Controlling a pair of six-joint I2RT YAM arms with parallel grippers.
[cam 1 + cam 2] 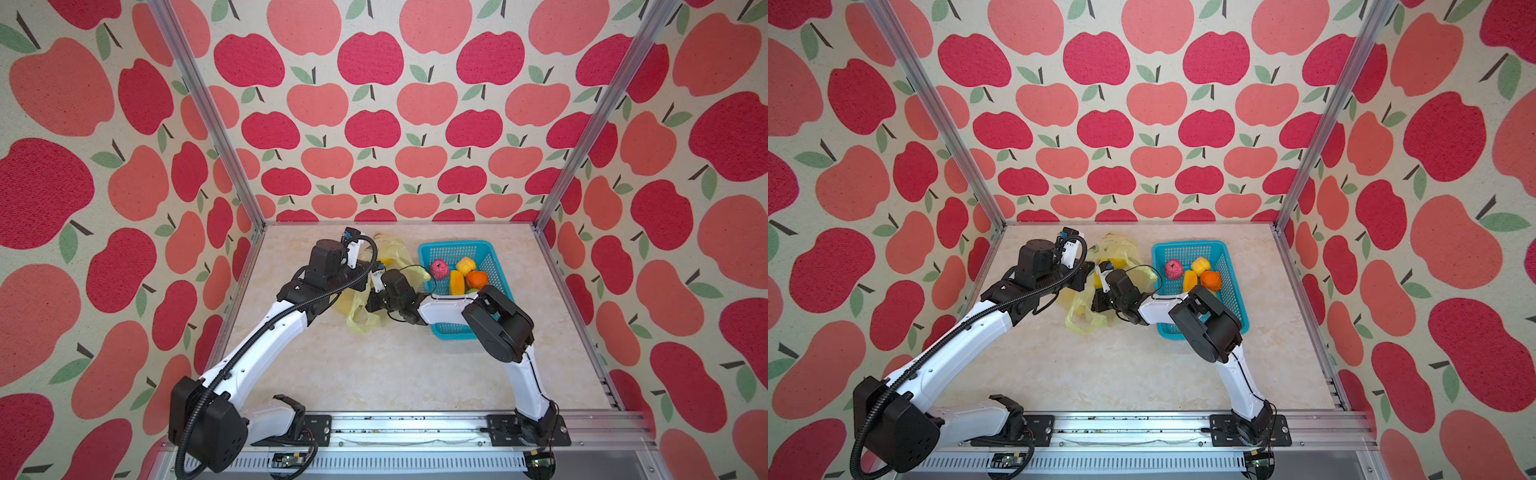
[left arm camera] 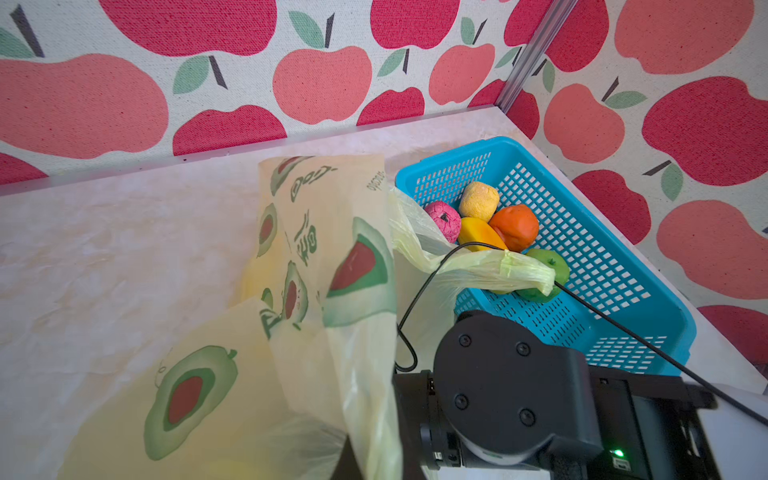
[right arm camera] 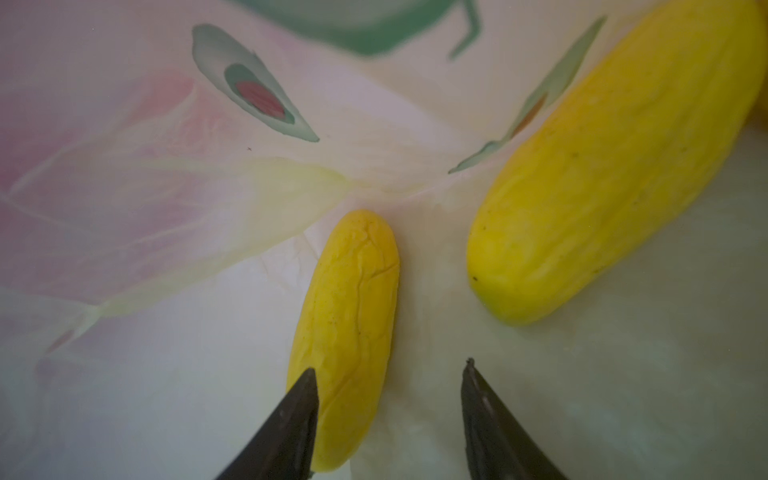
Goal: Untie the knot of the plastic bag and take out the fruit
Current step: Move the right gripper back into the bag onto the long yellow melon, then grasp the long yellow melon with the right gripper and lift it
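plastic bag (image 1: 360, 321) lies crumpled on table (image 1: 374, 374), just beside turquoise basket (image 1: 444, 249). right pincer (image 3: 390, 365) is inside the bag, jaws wide, small yellow fruit (image 3: 349, 316) by one finger, bigger yellow fruit (image 3: 602, 174) near. left pincer (image 1: 1086, 276) is closed; what it grips is the bag.

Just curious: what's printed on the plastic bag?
The plastic bag shows green avocados, reddish centres; left wrist view.

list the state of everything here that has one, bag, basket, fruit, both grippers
thin yellow-green printed plastic bag: untied, mouth open, held up
left gripper: shut on the bag
right gripper: open, inside the bag
small wrinkled yellow oblong fruit: in bag, at right gripper's tips, ungripped
larger yellow oblong fruit: in bag, untouched
turquoise perforated plastic basket: upright, holding five loose fruits
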